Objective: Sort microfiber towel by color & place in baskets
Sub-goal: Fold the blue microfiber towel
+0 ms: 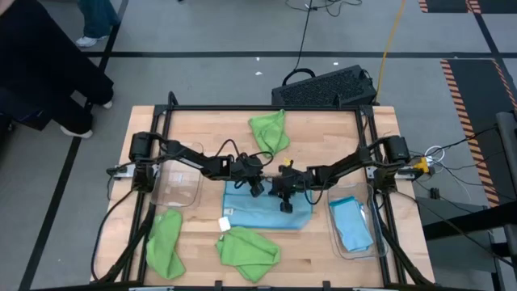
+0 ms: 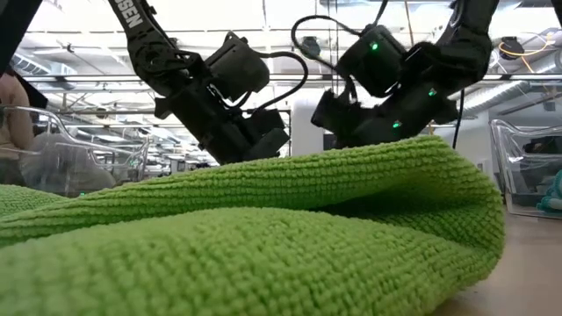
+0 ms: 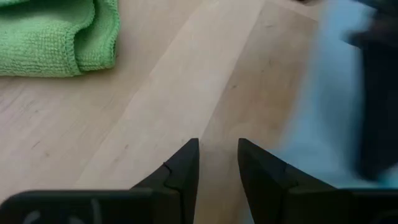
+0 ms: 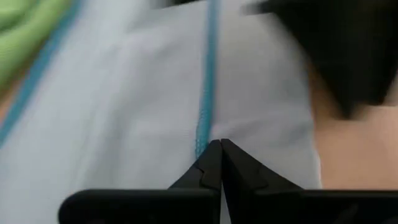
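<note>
Nearest to us in the low view lies a lime green towel (image 2: 263, 228), folded on the counter (image 1: 323, 250) at its front edge; a second green one (image 1: 166, 242) lies at the front left corner.

Behind them, mid-counter, the spread blue towel (image 1: 266, 212) is what the coming move turns on. It lies directly under our right gripper (image 1: 286, 206), with its long axis running left to right across the counter. That gripper's two fingers are pressed together at the towel's stitched hem, as its wrist view shows (image 4: 214, 158); we judge that it has pinched the cloth, though whether fabric is truly caught between the tips we cannot tell. Our left gripper (image 1: 257, 191) hangs just beside it over the towel's back left part, fingers (image 3: 186, 168) partly apart and holding nothing, with bare wood and the blue edge ahead of them.

From the pinch point, the right clear basket (image 1: 367, 242) lies to the right, near the counter's right edge, and already holds a folded blue towel (image 1: 351, 225). So the right arm is the nearer one for the carry. The left basket (image 1: 178, 187) sits well apart on the far side, with no cloth in it.

Farthest back, a third green towel (image 1: 271, 132) lies near the rear edge.
</note>
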### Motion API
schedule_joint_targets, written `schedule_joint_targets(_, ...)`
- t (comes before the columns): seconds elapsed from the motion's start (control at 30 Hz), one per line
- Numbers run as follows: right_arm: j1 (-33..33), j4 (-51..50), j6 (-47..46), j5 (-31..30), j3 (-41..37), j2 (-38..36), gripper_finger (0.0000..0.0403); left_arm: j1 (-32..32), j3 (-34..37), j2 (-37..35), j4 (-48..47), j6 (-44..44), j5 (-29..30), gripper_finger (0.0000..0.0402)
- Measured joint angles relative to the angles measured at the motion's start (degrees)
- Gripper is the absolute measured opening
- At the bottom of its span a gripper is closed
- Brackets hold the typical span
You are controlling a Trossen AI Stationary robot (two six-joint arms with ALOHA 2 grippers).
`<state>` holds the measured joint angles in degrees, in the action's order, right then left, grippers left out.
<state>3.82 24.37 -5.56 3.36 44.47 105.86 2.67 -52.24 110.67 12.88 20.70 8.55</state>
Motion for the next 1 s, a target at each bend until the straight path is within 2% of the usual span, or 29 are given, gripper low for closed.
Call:
schedule_joint_targets(0.1,1.8,-0.71,-0.29,4.97,-0.11,-1.63,0.0001,0.32,-0.04,0.0,-1.02,0.23,-0.41,0.0115)
schedule_joint_targets(0.37,2.26,-6.81,1.77,3.98,-0.07,-8.17,0.0,1.35,-0.05,-0.17,-1.63,0.67,-2.71,0.0115)
schedule_joint_targets(0.57,1.33,-11.57,0.58,1.9,-0.11,-8.55,0.0,-0.83,0.31,-5.91,-4.73,0.38,-10.13,0.0115)
schedule_joint_targets(0.73,1.58,-14.77,-0.84,2.68,-0.11,-8.55,0.0,-5.55,0.18,-11.1,-8.09,-3.44,-8.02,0.0107)
schedule_joint_targets(1.0,0.67,-16.38,0.66,2.63,0.0,-5.56,0.0,-8.94,0.2,-9.44,-8.6,-0.45,-7.32,0.0068)
